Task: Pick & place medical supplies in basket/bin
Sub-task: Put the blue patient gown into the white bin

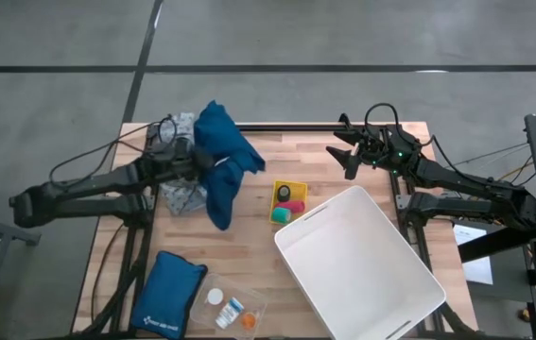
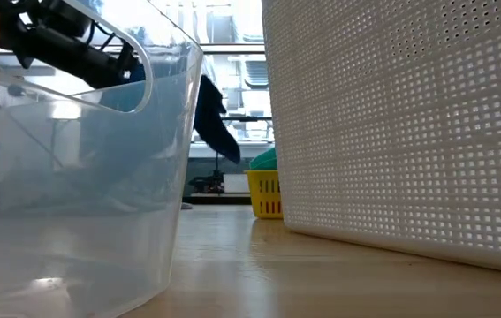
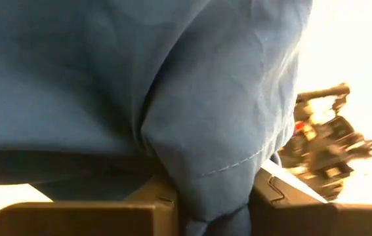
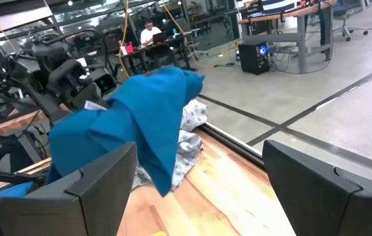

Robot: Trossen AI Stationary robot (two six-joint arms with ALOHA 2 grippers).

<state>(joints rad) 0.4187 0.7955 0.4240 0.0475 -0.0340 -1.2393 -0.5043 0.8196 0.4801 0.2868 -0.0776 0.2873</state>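
Between the left gripper's (image 1: 195,162) pinching jaws hangs the blue garment (image 1: 222,161); right gripper (image 1: 351,151) spread, idle; white bin (image 1: 419,283) holds nothing yet.

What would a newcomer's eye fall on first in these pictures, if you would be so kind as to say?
First, the blue cloth garment, lifted off the table's far left part, pinched in the left gripper and hanging over the grey dotted cloth. Next, the big white basket, empty, on the near right. Between them sits a small yellow basket with bandage rolls; the right gripper waits open at the far right.
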